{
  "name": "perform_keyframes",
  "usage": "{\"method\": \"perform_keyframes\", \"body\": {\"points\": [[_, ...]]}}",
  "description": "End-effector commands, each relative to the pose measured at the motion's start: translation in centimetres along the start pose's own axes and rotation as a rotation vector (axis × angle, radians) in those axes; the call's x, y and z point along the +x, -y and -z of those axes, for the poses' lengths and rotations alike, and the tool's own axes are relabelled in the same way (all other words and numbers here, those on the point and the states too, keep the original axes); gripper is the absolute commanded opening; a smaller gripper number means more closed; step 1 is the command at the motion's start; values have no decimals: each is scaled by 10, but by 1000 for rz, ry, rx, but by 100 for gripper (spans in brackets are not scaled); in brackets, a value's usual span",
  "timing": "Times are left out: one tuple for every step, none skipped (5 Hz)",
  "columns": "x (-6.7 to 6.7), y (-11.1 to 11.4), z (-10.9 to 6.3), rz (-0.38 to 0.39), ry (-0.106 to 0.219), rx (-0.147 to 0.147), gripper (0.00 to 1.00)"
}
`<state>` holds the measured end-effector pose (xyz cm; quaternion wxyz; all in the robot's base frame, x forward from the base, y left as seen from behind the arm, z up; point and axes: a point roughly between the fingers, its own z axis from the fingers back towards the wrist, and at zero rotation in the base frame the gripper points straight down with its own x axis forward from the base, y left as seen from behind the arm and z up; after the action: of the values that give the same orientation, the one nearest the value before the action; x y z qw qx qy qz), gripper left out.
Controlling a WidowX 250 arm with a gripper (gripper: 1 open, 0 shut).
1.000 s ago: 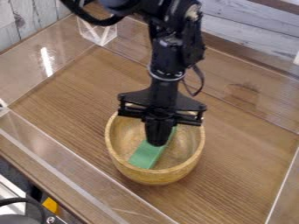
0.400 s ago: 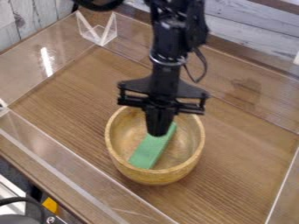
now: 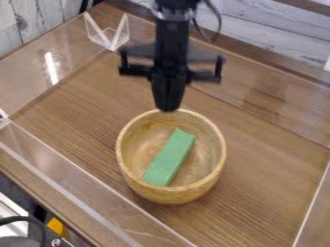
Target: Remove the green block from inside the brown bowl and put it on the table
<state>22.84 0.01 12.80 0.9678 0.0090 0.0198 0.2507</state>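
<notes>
The green block (image 3: 171, 157) lies flat and slanted inside the brown bowl (image 3: 129, 159), fully in view and free of the gripper. The bowl stands on the wood-grain table (image 3: 71, 106) toward the front. My gripper (image 3: 168, 102) hangs above the bowl's far rim, pointing straight down. Its dark fingers are pressed together and shut on nothing. No gap of bare table shows between the fingertips and the bowl.
Clear acrylic walls (image 3: 39, 159) edge the table on the left and front. A small clear acrylic stand (image 3: 108, 35) sits at the back left. A faint dark smudge (image 3: 273, 96) marks the tabletop to the right of the arm.
The gripper has risen out of the bowl and now hangs above its far rim. The green block stayed in the bowl and now shows in full.
</notes>
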Motion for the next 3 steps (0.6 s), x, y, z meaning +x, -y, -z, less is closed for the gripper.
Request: {"method": "perform_keyframes", "body": {"points": [[-1,-10,-22,8,46,-16,100],[-15,-21,-16,22,29,22,100],[-26,-23,4,85,28,27,100]]}}
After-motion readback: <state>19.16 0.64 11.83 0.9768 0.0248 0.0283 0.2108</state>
